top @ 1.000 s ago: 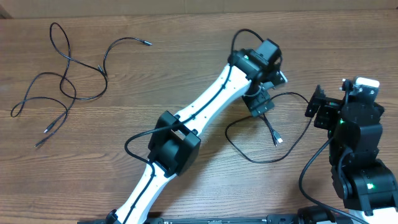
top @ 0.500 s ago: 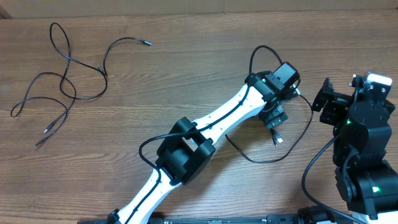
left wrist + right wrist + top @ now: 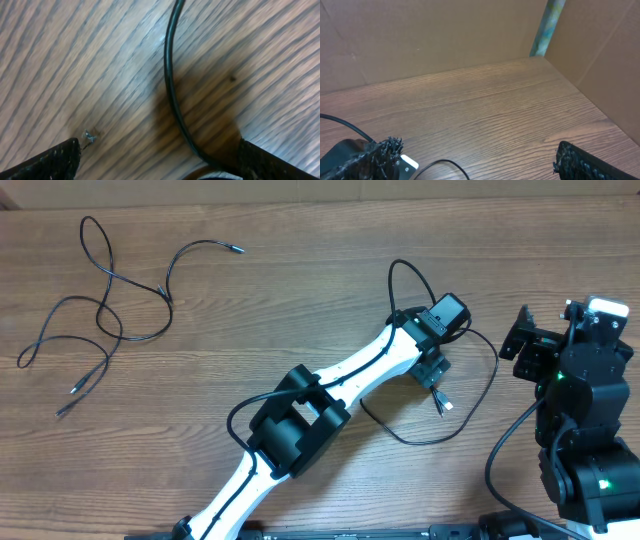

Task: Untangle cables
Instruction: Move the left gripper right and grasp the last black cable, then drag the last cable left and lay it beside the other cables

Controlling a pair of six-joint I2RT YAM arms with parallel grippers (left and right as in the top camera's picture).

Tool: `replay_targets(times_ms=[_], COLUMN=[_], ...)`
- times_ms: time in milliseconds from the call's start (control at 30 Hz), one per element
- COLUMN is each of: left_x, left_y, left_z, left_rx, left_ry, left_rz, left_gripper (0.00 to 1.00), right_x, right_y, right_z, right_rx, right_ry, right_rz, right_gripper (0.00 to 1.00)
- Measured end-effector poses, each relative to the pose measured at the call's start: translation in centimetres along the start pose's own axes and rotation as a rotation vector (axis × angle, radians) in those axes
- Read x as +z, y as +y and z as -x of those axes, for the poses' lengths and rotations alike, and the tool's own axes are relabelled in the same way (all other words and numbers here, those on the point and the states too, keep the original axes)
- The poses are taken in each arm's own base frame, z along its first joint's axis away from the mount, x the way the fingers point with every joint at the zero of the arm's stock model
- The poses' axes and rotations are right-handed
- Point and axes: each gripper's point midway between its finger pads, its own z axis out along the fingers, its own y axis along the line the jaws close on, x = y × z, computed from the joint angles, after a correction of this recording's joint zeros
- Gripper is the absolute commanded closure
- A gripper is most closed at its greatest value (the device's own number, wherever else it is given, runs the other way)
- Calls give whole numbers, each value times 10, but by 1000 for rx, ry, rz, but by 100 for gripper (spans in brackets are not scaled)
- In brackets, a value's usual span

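Your left pincer is spread apart astride a black cable on the counter; your right pincer is apart too.

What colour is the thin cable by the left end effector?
Black; the thin flexible cable shows best in the left wrist view.

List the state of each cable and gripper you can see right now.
Cable bundle: tangled, loops crossing each other, lying untouched far from both grippers.
Single cable: lying loose, apart from the bundle, not gripped.
Left gripper: open, straddling the single cable.
Right gripper: open, empty.
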Motion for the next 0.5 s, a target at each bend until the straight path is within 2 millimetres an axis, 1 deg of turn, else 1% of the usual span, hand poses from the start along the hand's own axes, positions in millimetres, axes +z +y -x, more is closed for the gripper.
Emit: replay_targets(times_ms=[67, 133, 300, 433, 500], left_x=[-1, -5, -17, -25, -27], left_y=[3, 7, 19, 38, 53], left_z=[-5, -17, -54, -79, -88], left_rx=[-6, 0, 15, -29, -79], left_ry=[22, 72, 223, 320, 348], left_rz=[15, 36, 86, 155, 184], left_gripper=[1, 0, 1, 1, 0], right_x=[0, 0, 0, 0, 0], right_y=[0, 1, 1, 1, 1], right_z=[0, 0, 0, 0, 0], right_rx=[0, 0, 0, 0, 0], right_ry=[0, 0, 1, 1, 2], right_rz=[1, 3, 4, 5, 6], right_gripper=[0, 0, 0, 0, 0])
